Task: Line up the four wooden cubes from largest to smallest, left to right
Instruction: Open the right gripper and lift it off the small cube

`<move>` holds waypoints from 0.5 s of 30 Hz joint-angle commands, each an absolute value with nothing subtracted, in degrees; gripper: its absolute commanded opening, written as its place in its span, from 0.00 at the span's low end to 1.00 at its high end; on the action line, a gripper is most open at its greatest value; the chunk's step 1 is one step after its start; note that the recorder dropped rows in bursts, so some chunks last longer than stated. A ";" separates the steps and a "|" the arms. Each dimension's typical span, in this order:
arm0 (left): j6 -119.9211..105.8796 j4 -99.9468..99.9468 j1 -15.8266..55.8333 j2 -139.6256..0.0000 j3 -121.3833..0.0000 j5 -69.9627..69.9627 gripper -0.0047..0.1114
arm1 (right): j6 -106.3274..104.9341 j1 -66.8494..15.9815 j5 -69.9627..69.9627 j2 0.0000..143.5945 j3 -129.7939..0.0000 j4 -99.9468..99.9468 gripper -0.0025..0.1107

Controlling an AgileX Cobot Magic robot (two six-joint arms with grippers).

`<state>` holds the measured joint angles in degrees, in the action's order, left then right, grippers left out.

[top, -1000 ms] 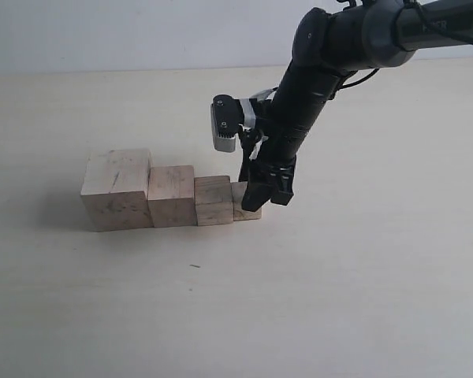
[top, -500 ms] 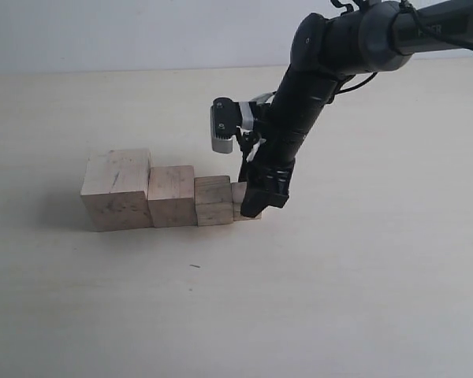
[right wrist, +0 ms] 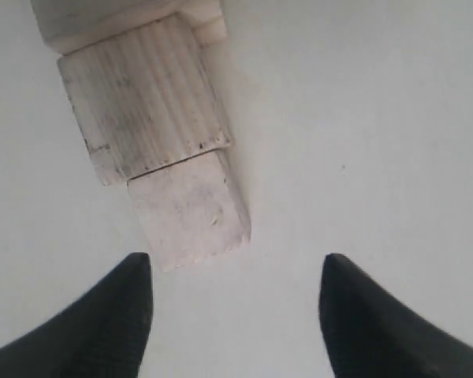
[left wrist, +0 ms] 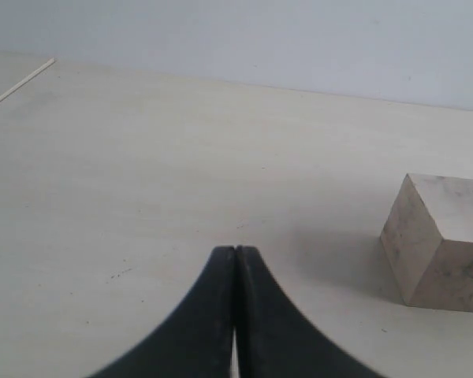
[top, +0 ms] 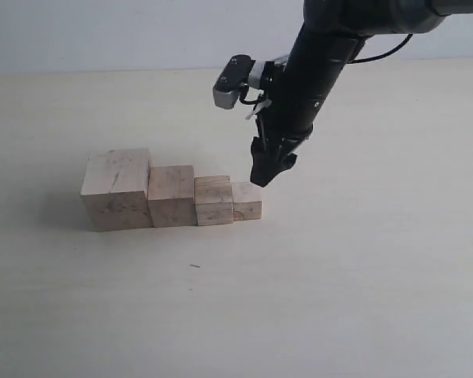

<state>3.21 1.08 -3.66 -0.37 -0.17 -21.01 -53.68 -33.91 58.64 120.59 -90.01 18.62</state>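
The 4 wooden cubes are sitting in 1 touching row on the table (top: 378, 276), nearer its left edge than its right: largest cube (top: 117, 189), second cube (top: 172, 195), third cube (top: 214, 201), smallest cube (top: 247, 201), running left to right; the order is looking complete. The right gripper (top: 264, 169) is hanging just above the smallest cube's right side, jaws spread wide, holding nothing; a dip or swing toward the left edge would probably be clipping that light cube and skewing the row. The left gripper (left wrist: 235, 260), fingers pressed together and empty, is facing the largest cube from apart; a careless sweep could be nudging it. Count: 4 cubes, 1 per size; 2 grippers.
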 commanded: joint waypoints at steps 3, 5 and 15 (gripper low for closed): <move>3.47 1.10 -3.33 0.00 0.00 -20.34 0.04 | -35.96 -33.95 65.70 119.74 -90.04 15.29 0.03; 3.47 1.10 -3.33 0.00 0.00 -20.34 0.04 | -30.85 -33.95 64.41 119.74 -90.04 14.49 0.02; 3.47 1.10 -3.33 0.00 0.00 -20.34 0.04 | -15.95 -33.95 61.27 121.59 -89.93 12.63 0.02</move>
<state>3.21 1.08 -3.66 -0.37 -0.17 -21.01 -19.27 -33.91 61.89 120.41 -90.01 13.27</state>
